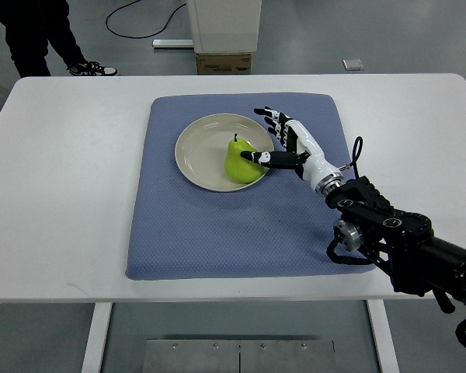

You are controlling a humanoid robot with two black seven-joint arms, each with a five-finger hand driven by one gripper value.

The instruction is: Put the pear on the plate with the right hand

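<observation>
From the top view, you see your right hand [286,141] reaching in from the right edge, its fingers [269,116] spread and the thumb lying against the pear [241,162]; it pinches nothing. The pear stands upright just left of the hand, on the right part of the plate [198,151]. The plate rests on a blue mat [186,233] under the hand, on the white counter [62,194]. Beyond the counter, far left of the hand, a person's legs [39,35] show.
</observation>
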